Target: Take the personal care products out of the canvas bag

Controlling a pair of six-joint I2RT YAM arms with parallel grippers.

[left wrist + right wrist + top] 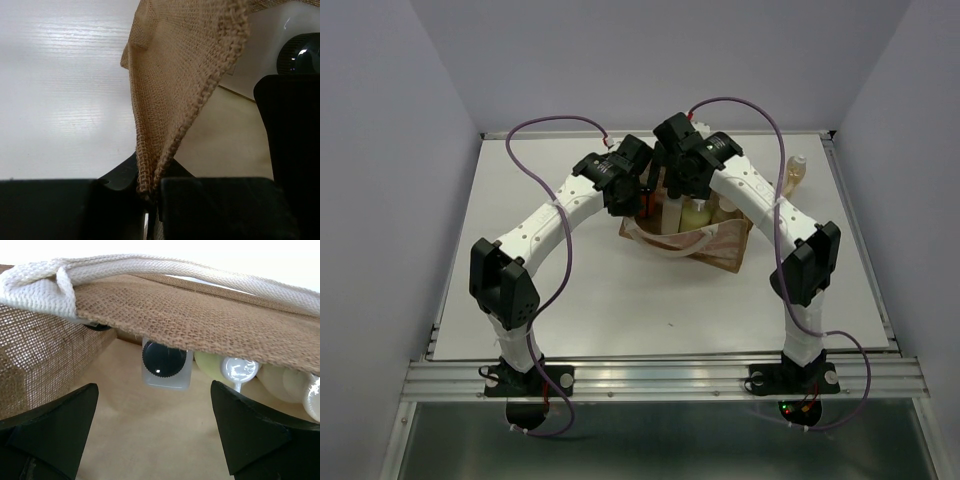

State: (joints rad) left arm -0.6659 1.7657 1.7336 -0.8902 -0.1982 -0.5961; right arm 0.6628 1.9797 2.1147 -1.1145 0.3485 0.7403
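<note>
The canvas bag point(724, 247) stands in the middle of the table with its mouth facing up. My left gripper point(626, 198) is shut on the bag's woven brown edge point(170, 100), which is pinched between its fingers point(150, 192). My right gripper point(674, 186) hovers open at the bag's mouth point(154, 405). Inside the bag I see a clear bottle with a dark cap point(165, 363), a pale yellow-green bottle point(209, 365) and a white-capped one point(240, 370). The bag's white handle point(150, 265) runs above them. An amber bottle point(796, 174) stands outside the bag on the table.
The white table point(543, 324) has raised rails along its front edge point(660, 375). Grey walls close in at the left, right and back. Purple cables loop over both arms above the bag.
</note>
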